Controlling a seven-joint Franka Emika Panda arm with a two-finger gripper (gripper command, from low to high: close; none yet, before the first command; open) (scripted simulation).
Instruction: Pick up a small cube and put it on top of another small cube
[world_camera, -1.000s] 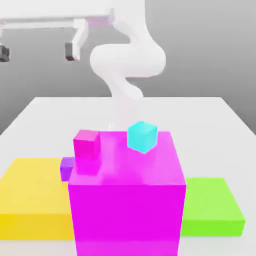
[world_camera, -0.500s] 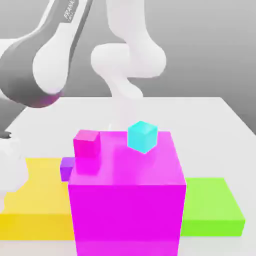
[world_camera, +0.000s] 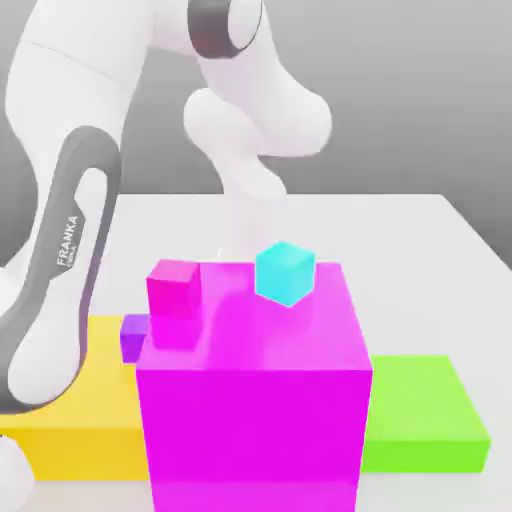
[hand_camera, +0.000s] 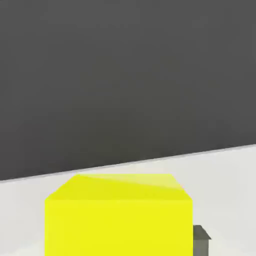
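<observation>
Evidently closed on small yellow cube (hand_camera: 119, 227), with gripper (hand_camera: 119, 245) at its sides. Advised: lift straight up, grip even, wrist level; clear yellow slab (world_camera: 112, 395) and magenta block (world_camera: 255, 440) before travelling; lower squarely onto chosen small cube, which one undetermined. Noted: pale, smooth tabletop (world_camera: 370, 235); plain grey backdrop (world_camera: 420, 100).

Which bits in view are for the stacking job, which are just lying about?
Job:
- small yellow cube
- base, can't tell which: pink cube, cyan cube or purple cube

Lying about:
- magenta block
- yellow slab
- green slab
</observation>
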